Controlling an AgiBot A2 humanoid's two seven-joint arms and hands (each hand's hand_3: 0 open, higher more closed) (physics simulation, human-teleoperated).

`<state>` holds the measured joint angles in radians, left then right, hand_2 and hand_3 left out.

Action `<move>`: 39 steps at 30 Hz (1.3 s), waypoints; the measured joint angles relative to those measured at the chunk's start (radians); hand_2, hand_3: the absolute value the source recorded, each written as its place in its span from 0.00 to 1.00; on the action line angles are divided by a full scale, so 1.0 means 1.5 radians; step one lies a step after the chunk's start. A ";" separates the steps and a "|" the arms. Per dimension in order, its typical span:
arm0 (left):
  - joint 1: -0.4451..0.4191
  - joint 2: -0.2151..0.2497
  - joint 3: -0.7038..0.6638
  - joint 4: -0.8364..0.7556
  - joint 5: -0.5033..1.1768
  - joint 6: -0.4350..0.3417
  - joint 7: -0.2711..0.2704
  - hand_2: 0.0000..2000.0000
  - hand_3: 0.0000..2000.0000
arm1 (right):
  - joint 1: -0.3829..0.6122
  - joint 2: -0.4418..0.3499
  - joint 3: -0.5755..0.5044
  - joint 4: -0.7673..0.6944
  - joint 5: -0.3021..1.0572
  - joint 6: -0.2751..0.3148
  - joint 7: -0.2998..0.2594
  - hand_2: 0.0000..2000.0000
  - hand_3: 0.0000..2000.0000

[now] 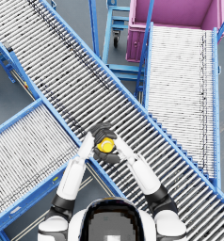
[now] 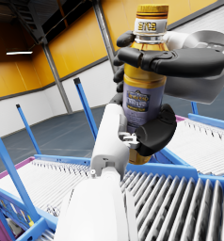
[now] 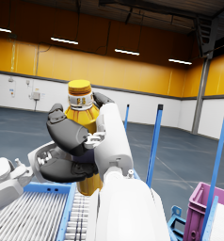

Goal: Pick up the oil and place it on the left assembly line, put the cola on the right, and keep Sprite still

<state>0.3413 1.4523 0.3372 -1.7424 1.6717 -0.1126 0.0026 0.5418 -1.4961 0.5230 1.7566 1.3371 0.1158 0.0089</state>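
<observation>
On the oil bottle (image 2: 143,84), label print (image 2: 138,101) illegible, partly behind left hand (image 2: 154,134).

Head camera looks down; wrist cameras closely face the same oil (image 2: 141,101).

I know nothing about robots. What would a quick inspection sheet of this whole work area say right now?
Surface: central roller conveyor runs diagonally in front of the robot; bare apart from the hands above it.
Job's things: oil bottle, yellow cap, held upright over the central conveyor; left conveyor and right conveyor carry nothing; no cola or Sprite in view.
Clutter: nothing seen.
Hands: left hand and right hand both grip the oil bottle.
Cables: nothing seen.
Surroundings: pink bin at the far end of the right conveyor, blue wheeled frame beside it, yellow and white hall walls.
</observation>
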 measured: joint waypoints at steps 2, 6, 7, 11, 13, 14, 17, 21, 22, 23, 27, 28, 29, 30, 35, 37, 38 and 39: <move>-0.002 0.001 0.001 -0.004 0.000 0.012 -0.001 1.00 1.00 | 0.000 -0.004 -0.002 0.002 0.000 -0.005 -0.001 0.32 0.84; -0.006 0.005 -0.005 -0.007 -0.001 0.039 -0.003 1.00 1.00 | -0.005 -0.009 -0.010 0.010 -0.001 -0.059 -0.005 0.00 0.18; -0.007 0.005 -0.009 -0.008 -0.001 0.040 -0.002 1.00 1.00 | -0.007 -0.009 -0.015 0.011 -0.001 -0.064 -0.005 0.00 0.02; -0.013 0.007 -0.063 -0.014 -0.001 0.046 -0.003 1.00 1.00 | -0.039 0.008 -0.064 0.021 -0.002 -0.065 -0.005 0.00 0.00; -0.016 0.007 -0.116 -0.008 -0.001 0.046 -0.004 1.00 1.00 | -0.055 0.015 -0.093 0.027 -0.002 -0.071 -0.005 0.00 0.00; -0.019 0.007 -0.146 -0.004 -0.001 0.046 -0.003 1.00 1.00 | -0.060 0.016 -0.101 0.029 -0.002 -0.073 -0.005 0.00 0.00; -0.032 0.008 -0.232 0.012 -0.001 0.047 -0.003 1.00 1.00 | -0.065 0.015 -0.110 0.030 -0.002 -0.076 -0.006 0.00 0.00; -0.038 0.006 -0.329 0.047 -0.001 0.046 -0.002 1.00 1.00 | -0.060 0.005 -0.109 0.026 -0.002 -0.077 -0.006 0.00 0.00; -0.037 0.005 -0.351 0.060 -0.001 0.046 -0.003 1.00 1.00 | -0.058 0.002 -0.107 0.024 -0.002 -0.077 -0.006 0.00 0.00; -0.037 0.003 -0.373 0.075 -0.001 0.047 -0.003 1.00 1.00 | -0.056 -0.001 -0.107 0.022 -0.002 -0.077 -0.006 0.00 0.00; -0.048 0.005 -0.447 0.120 -0.001 0.047 -0.003 1.00 1.00 | -0.050 -0.012 -0.106 0.020 -0.002 -0.077 -0.006 0.00 0.00; -0.052 0.006 -0.462 0.127 -0.001 0.046 -0.003 1.00 1.00 | -0.048 -0.014 -0.105 0.020 -0.002 -0.077 -0.006 0.00 0.00; -0.056 0.007 -0.476 0.131 -0.001 0.046 -0.003 0.32 0.84 | -0.048 -0.016 -0.105 0.020 -0.002 -0.077 -0.006 0.00 0.00; -0.059 0.008 -0.489 0.133 -0.001 0.055 -0.002 0.00 0.67 | -0.048 -0.018 -0.106 0.019 -0.002 -0.077 -0.006 0.00 0.00; -0.069 0.011 -0.559 0.136 -0.001 0.070 -0.002 0.00 0.00 | -0.047 -0.025 -0.114 0.015 -0.002 -0.077 -0.006 0.00 0.00; -0.065 0.005 -0.598 0.135 -0.001 0.073 -0.002 0.00 0.00 | -0.047 -0.028 -0.118 0.014 -0.002 -0.077 -0.006 0.00 0.00; -0.060 -0.003 -0.618 0.137 -0.001 0.073 -0.002 0.00 0.00 | -0.048 -0.029 -0.119 0.015 -0.002 -0.077 -0.006 0.00 0.00; -0.051 -0.014 -0.639 0.144 -0.001 0.074 -0.002 0.00 0.00 | -0.048 -0.030 -0.120 0.015 -0.002 -0.077 -0.006 0.00 0.00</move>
<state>0.2642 1.4306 -0.6211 -1.5265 1.6695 -0.0018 0.0000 0.4699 -1.5412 0.3424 1.7791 1.3340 0.0000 0.0000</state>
